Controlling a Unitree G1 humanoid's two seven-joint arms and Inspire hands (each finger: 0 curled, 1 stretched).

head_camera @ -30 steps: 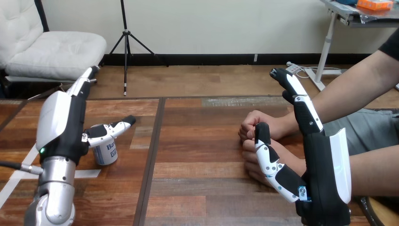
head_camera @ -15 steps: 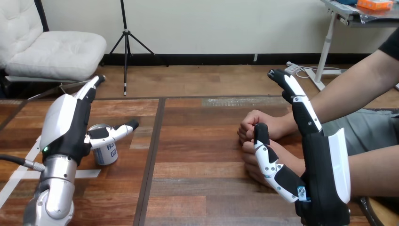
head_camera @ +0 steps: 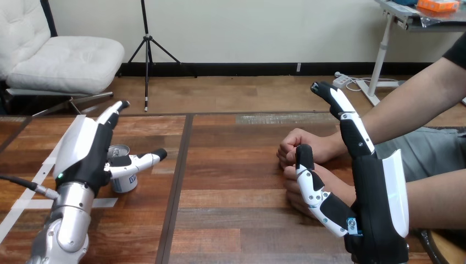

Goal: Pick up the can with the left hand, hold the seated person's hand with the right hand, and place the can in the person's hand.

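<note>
A white can [head_camera: 124, 177] with blue print and a silver top stands upright on the wooden table [head_camera: 231, 220] at the left. My left hand [head_camera: 83, 151] is open beside it, its fingers straight past the can's far side and its thumb [head_camera: 142, 160] stretched across the can's near side. At the right, my right hand [head_camera: 379, 201] stands upright and open, fingers pointing up. Its bent thumb [head_camera: 310, 181] rises in front of the person's nearer hand [head_camera: 294, 190], which lies between thumb and palm. The person's farther hand [head_camera: 297, 144] rests as a fist just behind.
The person's forearms [head_camera: 406, 110] come in from the right edge across the table's right side. White tape strips [head_camera: 22, 204] mark the table at the left. A dark seam [head_camera: 175, 187] runs down the table between the can and the person's hands.
My left hand has shifted to the right and lower around the can, showing more of the can's top; its thumb now reaches further right. The can and my right hand have hardly moved.
</note>
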